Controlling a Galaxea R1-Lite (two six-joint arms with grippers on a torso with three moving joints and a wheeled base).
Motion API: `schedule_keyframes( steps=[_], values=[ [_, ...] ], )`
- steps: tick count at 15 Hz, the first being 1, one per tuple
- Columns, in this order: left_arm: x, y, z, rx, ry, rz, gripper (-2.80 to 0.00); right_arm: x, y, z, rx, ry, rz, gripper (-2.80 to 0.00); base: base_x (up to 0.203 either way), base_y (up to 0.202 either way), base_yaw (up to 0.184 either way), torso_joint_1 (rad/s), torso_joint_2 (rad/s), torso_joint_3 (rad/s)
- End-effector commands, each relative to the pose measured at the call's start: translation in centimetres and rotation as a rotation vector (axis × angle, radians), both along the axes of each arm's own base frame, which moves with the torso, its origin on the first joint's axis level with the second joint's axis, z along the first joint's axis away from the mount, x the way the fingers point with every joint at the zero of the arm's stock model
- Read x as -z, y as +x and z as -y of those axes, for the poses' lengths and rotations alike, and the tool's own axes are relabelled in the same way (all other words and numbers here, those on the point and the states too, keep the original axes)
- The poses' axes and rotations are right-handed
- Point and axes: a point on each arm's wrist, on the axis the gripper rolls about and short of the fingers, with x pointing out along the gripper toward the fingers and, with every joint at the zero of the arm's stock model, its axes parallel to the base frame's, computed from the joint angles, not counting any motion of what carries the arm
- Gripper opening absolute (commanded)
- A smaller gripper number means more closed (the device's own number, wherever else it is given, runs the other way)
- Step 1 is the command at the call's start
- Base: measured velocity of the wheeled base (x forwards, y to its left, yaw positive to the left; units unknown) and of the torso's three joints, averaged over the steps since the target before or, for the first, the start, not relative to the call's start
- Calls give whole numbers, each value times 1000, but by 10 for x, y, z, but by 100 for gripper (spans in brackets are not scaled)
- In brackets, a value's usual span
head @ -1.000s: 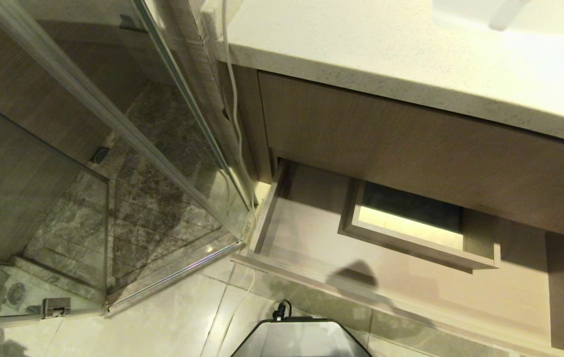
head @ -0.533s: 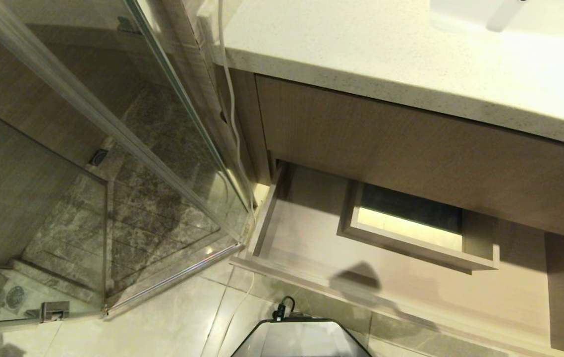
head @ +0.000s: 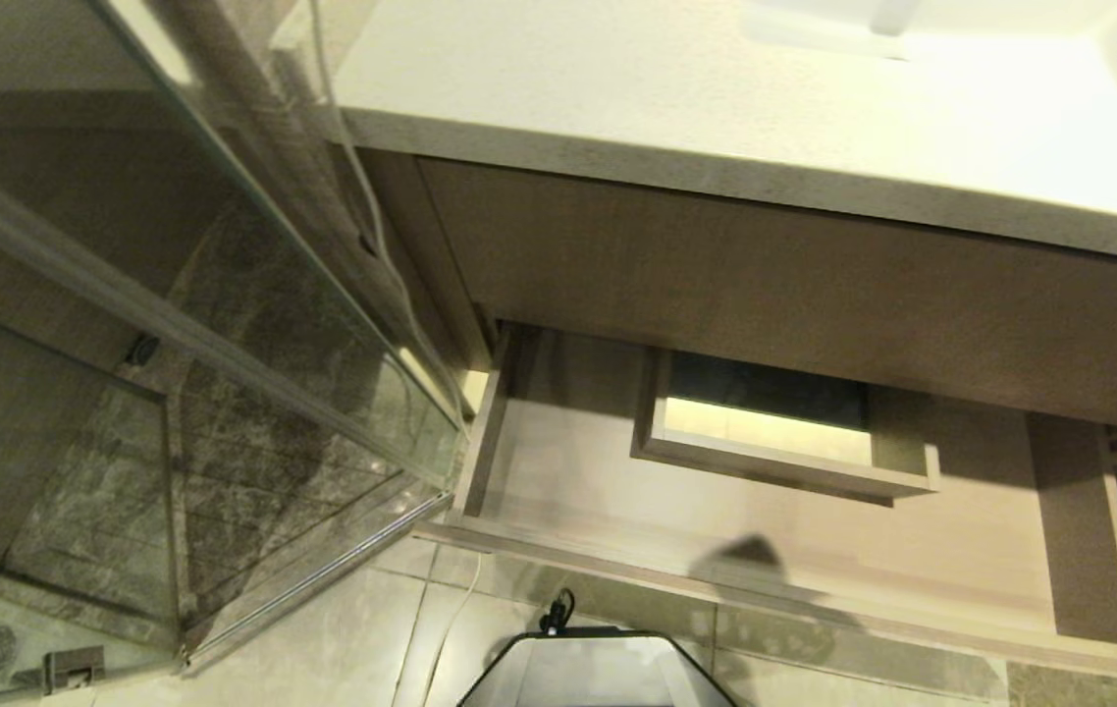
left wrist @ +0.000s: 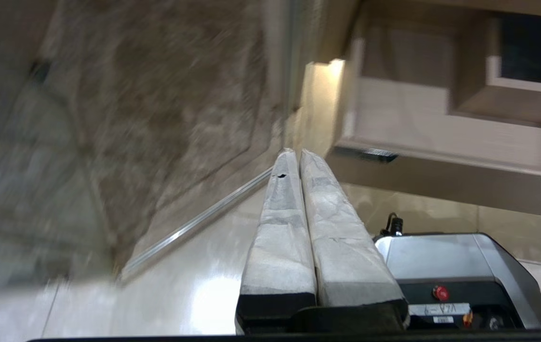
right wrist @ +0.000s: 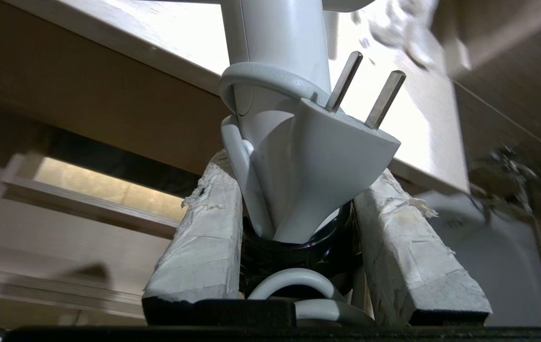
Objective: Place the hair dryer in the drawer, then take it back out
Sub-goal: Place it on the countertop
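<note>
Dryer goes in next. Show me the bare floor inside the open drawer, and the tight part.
The drawer holds nothing yet. The widest bare floor is the strip between its front rail and the boxed cutout. Two narrower bare arms flank the cutout, by the left wall and by the right wall. It is tightest behind the cutout, under the cabinet front. The right gripper grips the hair dryer.

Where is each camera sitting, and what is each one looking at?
Head view: high on the robot, looking down at the open light wood-grain drawer under a pale speckled countertop; only the robot's base shows.
Left wrist view: behind the shut left gripper, facing the floor and the drawer's labelled corner.
Right wrist view: behind the right gripper, clamped on the small white hair dryer with its plug prongs showing.
Shared: all three views show the drawer's boxed cutout.
</note>
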Motion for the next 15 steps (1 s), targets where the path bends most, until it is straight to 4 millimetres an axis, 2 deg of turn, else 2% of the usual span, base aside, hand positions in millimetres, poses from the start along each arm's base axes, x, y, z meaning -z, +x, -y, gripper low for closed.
schedule_keyframes(
  steps=[1,5,15],
  values=[
    [0,0,0,0,0,-2,-280,0,1,0,-1,-2,-4,-280,-1,9,-179,2,1,2],
    [0,0,0,0,0,-2,-280,2,1,0,-2,-1,-14,-280,0,8,-137,4,1,1],
    [0,0,0,0,0,-1,-280,5,7,3,38,55,-79,-280,0,0,0,0,0,0]
  ],
)
